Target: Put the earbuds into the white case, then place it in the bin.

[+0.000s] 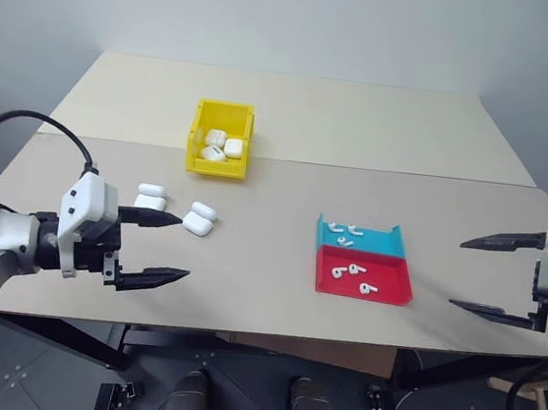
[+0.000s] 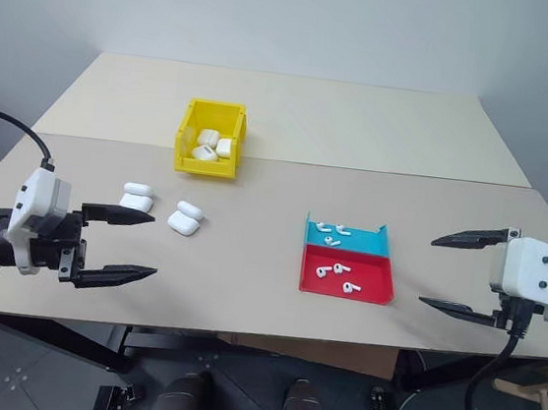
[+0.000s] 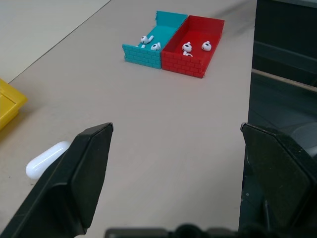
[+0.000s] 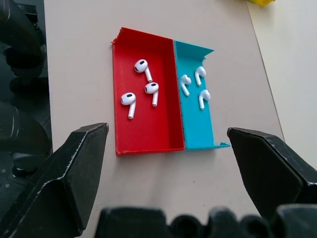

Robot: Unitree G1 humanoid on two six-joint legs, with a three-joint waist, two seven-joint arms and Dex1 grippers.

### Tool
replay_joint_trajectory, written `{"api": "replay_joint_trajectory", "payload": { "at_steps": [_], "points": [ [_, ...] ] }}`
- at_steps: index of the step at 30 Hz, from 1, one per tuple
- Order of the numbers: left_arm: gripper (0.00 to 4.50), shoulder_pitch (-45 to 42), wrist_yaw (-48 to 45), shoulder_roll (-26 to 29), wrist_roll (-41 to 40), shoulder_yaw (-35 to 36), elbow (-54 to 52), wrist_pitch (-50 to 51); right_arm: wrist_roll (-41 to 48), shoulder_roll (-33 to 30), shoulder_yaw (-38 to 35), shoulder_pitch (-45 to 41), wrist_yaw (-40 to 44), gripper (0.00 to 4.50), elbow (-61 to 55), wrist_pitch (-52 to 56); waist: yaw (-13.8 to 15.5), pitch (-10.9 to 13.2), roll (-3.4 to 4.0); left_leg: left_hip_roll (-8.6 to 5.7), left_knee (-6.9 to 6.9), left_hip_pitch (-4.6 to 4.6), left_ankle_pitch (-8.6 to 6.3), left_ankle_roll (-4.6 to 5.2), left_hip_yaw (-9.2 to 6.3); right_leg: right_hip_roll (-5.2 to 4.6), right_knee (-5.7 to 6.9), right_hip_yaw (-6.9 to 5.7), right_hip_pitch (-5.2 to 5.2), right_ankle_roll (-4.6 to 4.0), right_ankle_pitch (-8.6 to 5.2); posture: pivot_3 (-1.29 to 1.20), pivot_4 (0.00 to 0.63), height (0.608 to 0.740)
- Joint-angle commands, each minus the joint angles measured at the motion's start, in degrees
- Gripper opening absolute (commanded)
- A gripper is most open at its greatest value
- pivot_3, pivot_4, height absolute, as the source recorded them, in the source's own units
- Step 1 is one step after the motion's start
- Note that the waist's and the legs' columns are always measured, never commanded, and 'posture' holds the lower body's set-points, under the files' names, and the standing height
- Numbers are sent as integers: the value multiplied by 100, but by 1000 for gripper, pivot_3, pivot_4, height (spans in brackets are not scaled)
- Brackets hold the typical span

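Note:
Two white cases lie loose on the table's left side, both open. More cases sit inside the yellow bin (image 1: 217, 168) further back. The earbuds lie in two trays at the right: three in the blue one (image 4: 195, 82) and three in the red one (image 4: 141, 89). My left gripper (image 1: 183, 247) hangs open just in front of the loose cases, its upper fingertip close to the nearest case (image 3: 47, 158). My right gripper (image 1: 457, 273) stands open to the right of the trays, apart from them, with nothing between its fingers.
The blue tray (image 1: 384, 242) and the red tray (image 1: 389, 282) stand side by side, touching, right of the table's middle. A seam runs across the table behind the loose cases. The table's front edge is close under both grippers.

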Motion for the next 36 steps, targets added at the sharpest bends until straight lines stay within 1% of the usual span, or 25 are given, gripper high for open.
{"api": "replay_joint_trajectory", "payload": {
  "at_steps": [1, 7, 11, 15, 17, 21, 23, 26, 28, 29, 30, 31, 32, 33, 34, 36],
  "points": [
    [4500, -63, 67, 59, -136, 179, -186, 35, 65, -79, -62, -96, 28, 4470, -82, -93, 1, 0, 0, 0, 0, 0, 0, 0, 0, 0, 0, 0, 0, 0, 0, 0, 150, 740],
    [4500, -87, 361, 68, -99, 214, -296, 188, -19, -80, 37, -102, -31, 4470, -41, -93, 3, 0, 0, 0, 1, 0, 0, 0, 0, 0, 0, 0, 2, 0, 0, 0, 150, 740],
    [4500, -107, 690, 128, 193, 90, -340, 217, -35, -84, 140, -227, -68, 4470, 7, -98, -2, 0, 0, 0, 0, 0, 0, 0, 0, 0, 2, 0, 1, 0, 0, 0, 150, 740],
    [4500, -46, 1171, 85, 638, -55, -534, 160, -71, -70, 189, -295, -91, 4470, 41, -99, 6, 0, -1, -1, 2, 0, 0, 0, 0, 0, 15, 1, -1, 0, 0, 0, 150, 740],
    [4500, 25, 1546, 150, 988, -177, -772, 320, -81, -50, 175, -272, -106, 4470, 30, -85, 9, 0, 0, -1, 3, 1, 0, 0, 0, 0, 22, 1, -3, 0, 0, 0, 150, 740],
    [4500, 72, 2282, 36, 1556, -323, -1215, 470, -135, 10, 196, -222, -182, 4470, 23, -91, 13, 0, -1, -1, 3, 1, 0, 0, 0, 0, 31, 1, -6, 0, 0, 0, 150, 740],
    [4500, -86, 2610, 106, 1558, -403, -1491, 1060, -133, 4, 181, -200, -226, 4470, -13, -39, 15, 0, -1, -2, 4, 2, 0, 0, 0, 0, 36, 1, -6, 0, 0, 0, 150, 740],
    [4500, -823, 2904, 427, 1022, -678, -1843, 2945, -79, 9, 130, -122, -291, 4470, -127, 87, 15, 4, -8, -3, 14, 3, 0, 0, -1, 0, 61, 3, -13, 0, -1, 0, 150, 740],
    [4500, -1561, 3038, 477, 750, -983, -1880, 4016, -68, 19, 92, -26, -334, 4470, -201, 149, 27, 5, -9, -3, 17, 3, 0, 0, -3, 1, 67, 2, -14, -1, -1, 0, 150, 740],
    [4500, -2119, 3168, 356, 665, -1208, -1790, 4675, -85, 29, 83, 38, -365, 4470, -237, 174, 44, 5, -9, -4, 17, 4, 0, 0, -3, 1, 66, 3, -13, -1, -1, 0, 150, 740],
    [4500, -2737, 3328, 115, 660, -1459, -1594, 5407, -99, 41, 81, 90, -392, 4470, -261, 189, 71, 6, -10, -7, 22, 8, 0, 0, -6, 1, 67, 2, -8, 0, -1, 0, 150, 740],
    [4500, -3225, 3540, -144, 662, -1652, -1323, 5894, -107, 51, 80, 136, -421, 4470, -290, 220, 84, 6, -10, -10, 34, 14, 0, 0, -13, 2, 65, 0, -12, 0, -1, 0, 150, 740],
    [4500, -3567, 3734, -345, 667, -1828, -1009, 6152, -115, 59, 86, 166, -447, 4470, -319, 247, 93, 5, -10, -13, 41, 15, 0, 0, -14, 2, 63, 1, -11, 1, -1, 0, 150, 740],
    [4500, -3827, 3880, -414, 622, -2063, -647, 6245, -122, 65, 94, 182, -470, 4470, -337, 257, 99, 5, -11, -17, 46, 19, 0, 0, -17, 2, 60, 1, 10, 1, -1, 0, 150, 740],
    [4500, -4064, 4075, -436, 553, -2348, -154, 6252, -133, 68, 124, 181, -514, 4470, -365, 287, 73, 5, -11, -19, 58, 27, 0, 1, -28, 3, 59, 0, 39, 2, -2, 0, 150, 740],
    [4500, -4462, 4404, -476, 467, -2823, 551, 6252, -151, 73, 229, 95, -630, 4470, -395, 393, -6, 6, -12, -20, 95, 34, -1, 1, -42, 5, 60, -2, 50, 2, -2, 0, 150, 740]
  ]
}}
